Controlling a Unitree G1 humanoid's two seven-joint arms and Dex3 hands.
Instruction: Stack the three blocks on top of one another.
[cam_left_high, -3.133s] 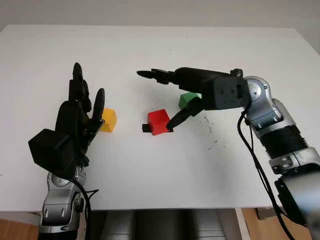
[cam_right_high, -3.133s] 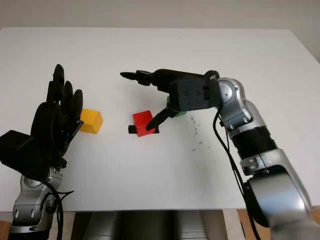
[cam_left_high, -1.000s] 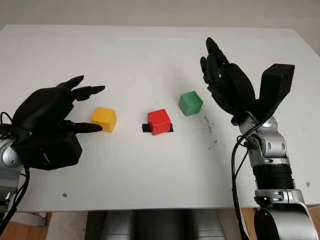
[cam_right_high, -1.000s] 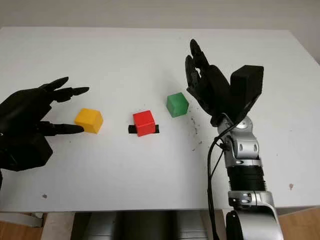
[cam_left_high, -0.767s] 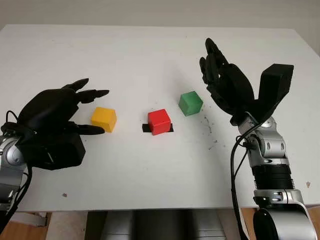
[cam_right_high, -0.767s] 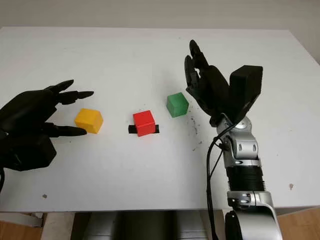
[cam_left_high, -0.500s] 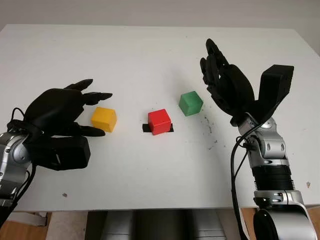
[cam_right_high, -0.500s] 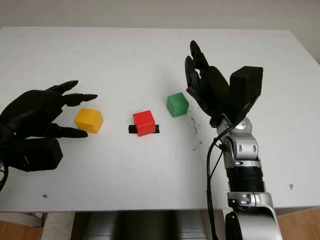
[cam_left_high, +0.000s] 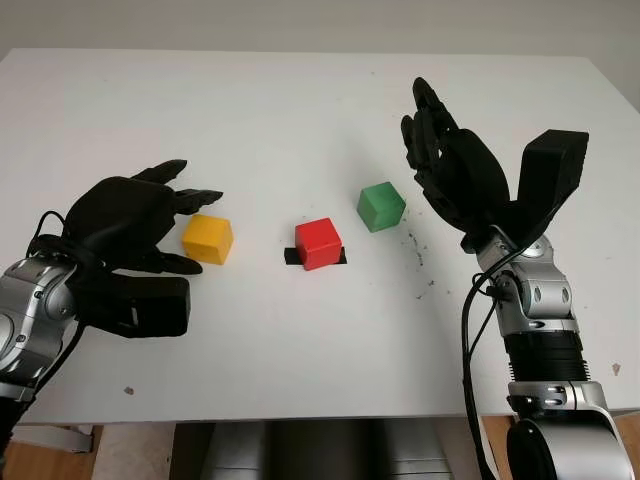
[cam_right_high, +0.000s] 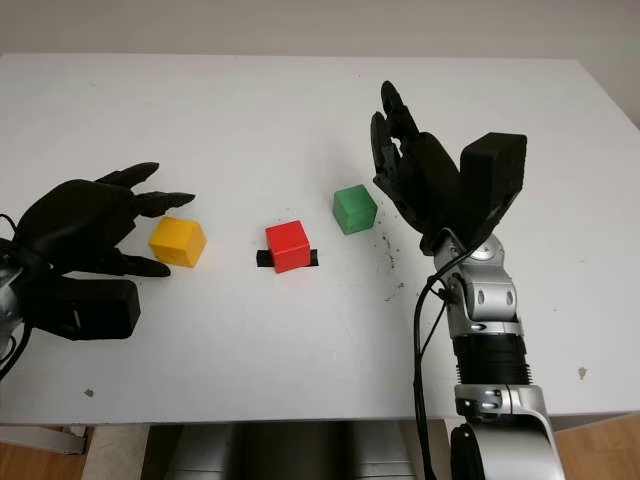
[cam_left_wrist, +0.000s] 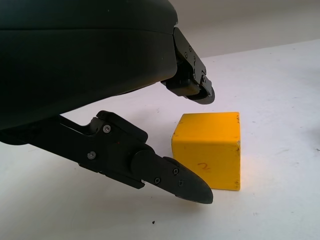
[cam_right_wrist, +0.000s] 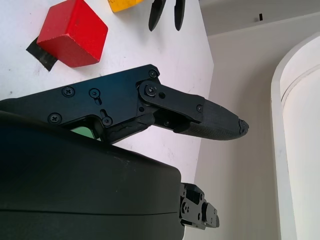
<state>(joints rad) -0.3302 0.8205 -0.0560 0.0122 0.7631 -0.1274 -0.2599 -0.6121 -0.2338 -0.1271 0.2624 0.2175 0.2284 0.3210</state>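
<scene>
Since three seconds ago, the right hand has pulled back from over the red block and is now standing raised to the right of the green block, open and holding nothing, while the left hand has swung down from its upright pose and is closing in on the yellow block from the left. That left hand is hovering open around the block's near side, one finger reaching above the block and another finger lying low beside it; whether either one is touching the block cannot be told, and nothing is being gripped. All three blocks are sitting apart in a loose row on the white table, none stacked: yellow at the left, red in the middle, green further right and a little farther back. The red block is resting on a strip of black tape that is showing at its base. Small dark specks are dotting the table to the right of the red block.
</scene>
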